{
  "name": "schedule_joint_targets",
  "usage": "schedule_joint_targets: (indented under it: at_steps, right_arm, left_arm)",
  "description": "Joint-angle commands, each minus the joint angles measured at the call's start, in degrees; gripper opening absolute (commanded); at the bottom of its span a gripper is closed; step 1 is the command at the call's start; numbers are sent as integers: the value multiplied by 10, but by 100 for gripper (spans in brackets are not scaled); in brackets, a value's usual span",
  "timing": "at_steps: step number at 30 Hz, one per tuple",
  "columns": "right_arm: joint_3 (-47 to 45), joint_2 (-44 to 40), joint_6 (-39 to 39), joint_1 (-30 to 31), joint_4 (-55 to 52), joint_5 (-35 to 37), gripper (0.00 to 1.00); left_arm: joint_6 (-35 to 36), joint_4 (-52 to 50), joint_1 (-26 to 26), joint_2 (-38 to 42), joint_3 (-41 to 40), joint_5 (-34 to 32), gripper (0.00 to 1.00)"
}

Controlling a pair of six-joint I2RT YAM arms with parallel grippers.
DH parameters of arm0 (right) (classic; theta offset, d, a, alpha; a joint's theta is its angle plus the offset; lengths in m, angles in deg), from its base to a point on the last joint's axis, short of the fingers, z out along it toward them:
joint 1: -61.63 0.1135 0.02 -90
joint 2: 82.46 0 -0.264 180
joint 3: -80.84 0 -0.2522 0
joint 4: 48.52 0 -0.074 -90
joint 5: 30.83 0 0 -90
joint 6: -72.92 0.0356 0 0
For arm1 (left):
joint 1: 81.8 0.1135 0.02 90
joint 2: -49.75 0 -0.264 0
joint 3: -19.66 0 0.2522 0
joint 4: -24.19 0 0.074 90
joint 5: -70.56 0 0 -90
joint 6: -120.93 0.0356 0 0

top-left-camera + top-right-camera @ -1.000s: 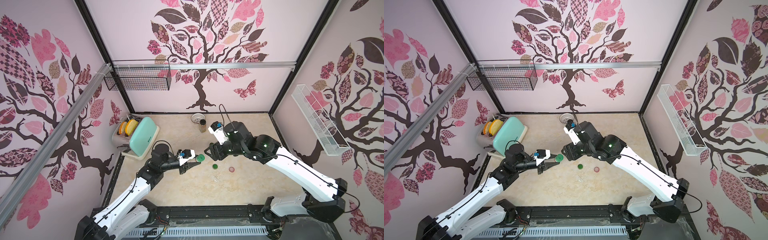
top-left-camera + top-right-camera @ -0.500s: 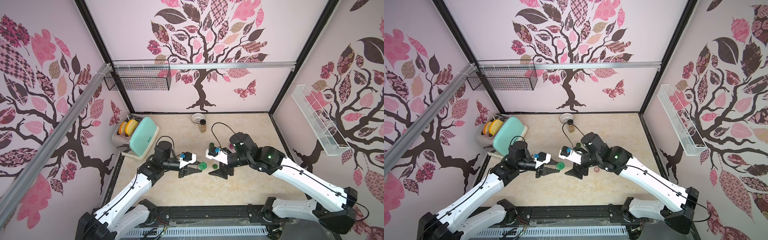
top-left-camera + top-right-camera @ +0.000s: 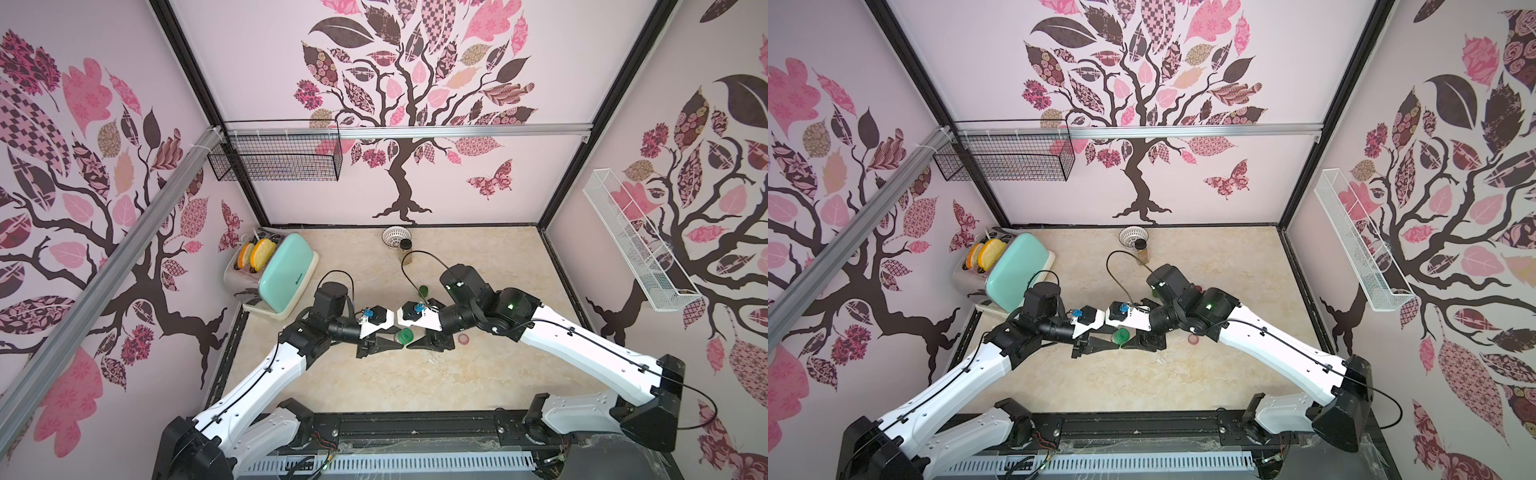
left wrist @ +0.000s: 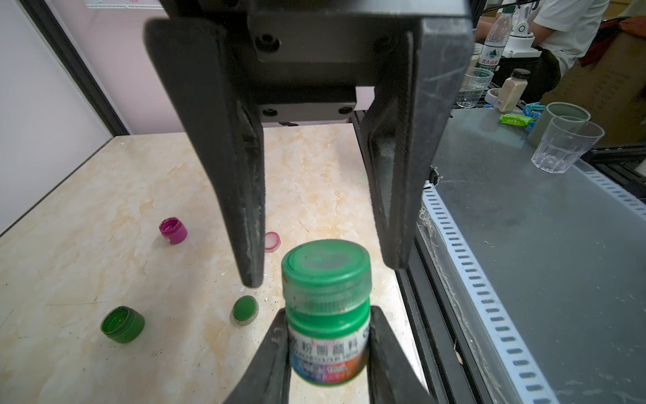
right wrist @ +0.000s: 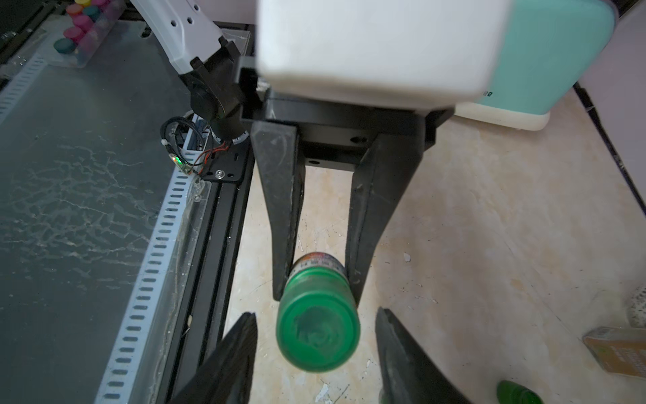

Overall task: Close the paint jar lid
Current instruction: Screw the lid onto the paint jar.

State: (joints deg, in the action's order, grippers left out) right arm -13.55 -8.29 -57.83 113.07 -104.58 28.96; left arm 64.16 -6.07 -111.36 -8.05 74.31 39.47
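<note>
A small green paint jar (image 4: 327, 346) with a colourful label is held off the table, my left gripper (image 4: 328, 353) shut on its body. Its green lid (image 4: 327, 271) sits on the jar's mouth, and shows in both top views (image 3: 404, 335) (image 3: 1122, 335). My right gripper (image 5: 316, 314) faces the left one head-on. Its jaws are open on either side of the lid (image 5: 318, 335), with a gap on each side. The two grippers (image 3: 382, 341) (image 3: 419, 338) meet over the table's middle.
On the table lie an open green jar (image 4: 122, 323), a loose green lid (image 4: 245, 309), a magenta jar (image 4: 173, 230) and a pink lid (image 4: 272, 241). A spice bottle (image 3: 406, 251) and a white strainer (image 3: 395, 235) stand at the back. A toaster (image 3: 249, 266) and a mint case (image 3: 286, 274) are at the left.
My right gripper has swung round to face the left one and closed in on the lid, its jaws narrowing. The left gripper has carried the jar a little toward my base.
</note>
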Motion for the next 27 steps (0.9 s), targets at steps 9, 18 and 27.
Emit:
schedule_joint_targets:
  at_steps: [9,18,27]
  right_arm:
    - [31,9,8,-1,0,-11,29]
    - [38,24,79,-1,4,9,15]
    - [34,41,344,15,58,128,2]
  left_arm:
    - [6,3,-1,9,1,-13,20]
    - [-1,20,-1,20,-4,-29,20]
    - [-27,91,-1,67,-32,-117,20]
